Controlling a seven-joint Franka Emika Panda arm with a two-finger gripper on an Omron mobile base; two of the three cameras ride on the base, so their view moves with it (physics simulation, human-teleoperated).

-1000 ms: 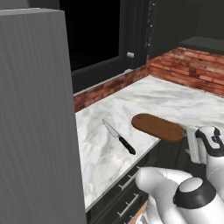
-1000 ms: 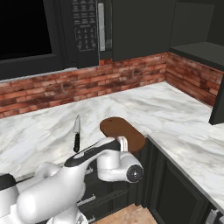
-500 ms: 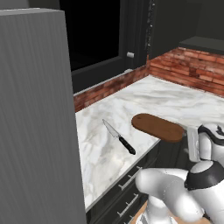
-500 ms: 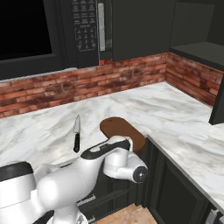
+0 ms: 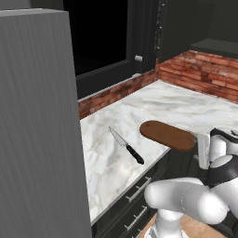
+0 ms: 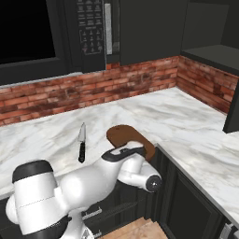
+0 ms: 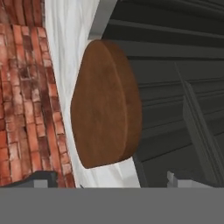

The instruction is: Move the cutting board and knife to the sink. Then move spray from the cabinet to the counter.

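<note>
Swinging lower beside the counter [image 5: 116, 162] since a second ago, the arm faces the cutting board [image 7: 105, 105] end-on, jaws wide open and empty. Its end overhangs the edge — a clumsy approach could nudge it off, or toward the knife [image 5: 126, 145].

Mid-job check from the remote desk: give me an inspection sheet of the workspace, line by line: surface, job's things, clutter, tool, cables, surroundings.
Surface: counter, white marble with grey veins, wraps round a corner; dark drawers with metal handles below.
Job's things: cutting board lies flat at the counter's front edge, one end jutting past it; knife lies flat on the marble beside it, apart from the board, black handle toward the front edge. No spray bottle or sink seen.
Clutter: nothing seen.
Tool: tool faces the board's overhanging end, jaws open, nothing held, no contact visible.
Cables: nothing seen.
Surroundings: red brick backsplash; black microwave above it; tall grey panel at the counter's left end.
</note>
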